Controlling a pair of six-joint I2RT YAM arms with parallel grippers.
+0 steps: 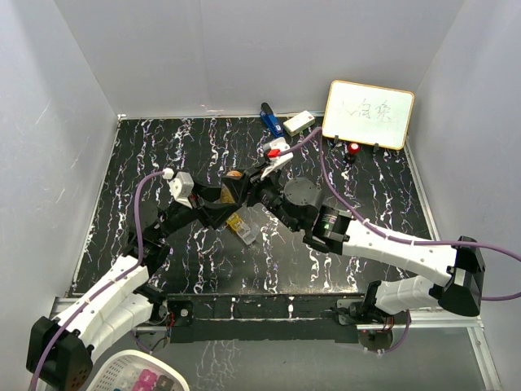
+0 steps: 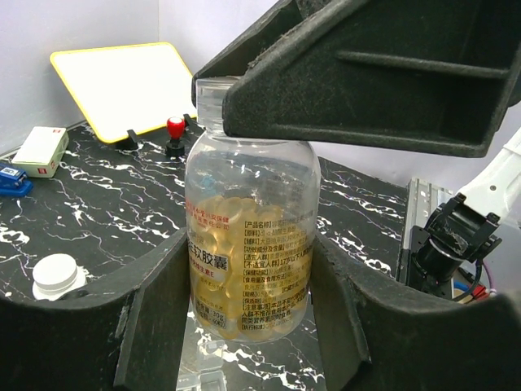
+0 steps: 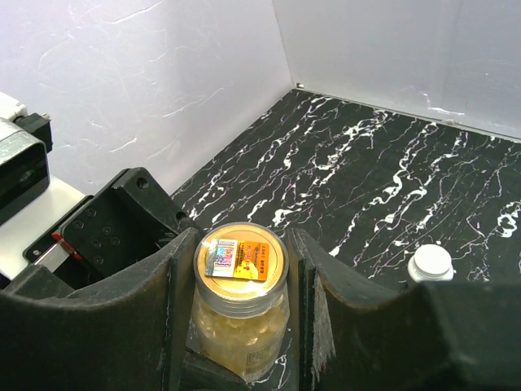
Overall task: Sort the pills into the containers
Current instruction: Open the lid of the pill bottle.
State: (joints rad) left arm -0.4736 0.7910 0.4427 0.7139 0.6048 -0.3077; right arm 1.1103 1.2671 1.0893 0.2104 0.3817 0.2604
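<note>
Bottle, amber, clamped in left tool; right tool flanks cap, grip unclear; off-centre twist could slip, tip bottle, spill pills.

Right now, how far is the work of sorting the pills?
Done: nothing I can confirm. In hand: the left gripper holds the amber bottle, full of pills, and the right gripper seems to pinch its lid, still on. Left: open it, then fill the pill box; the bottle is capped.
</note>
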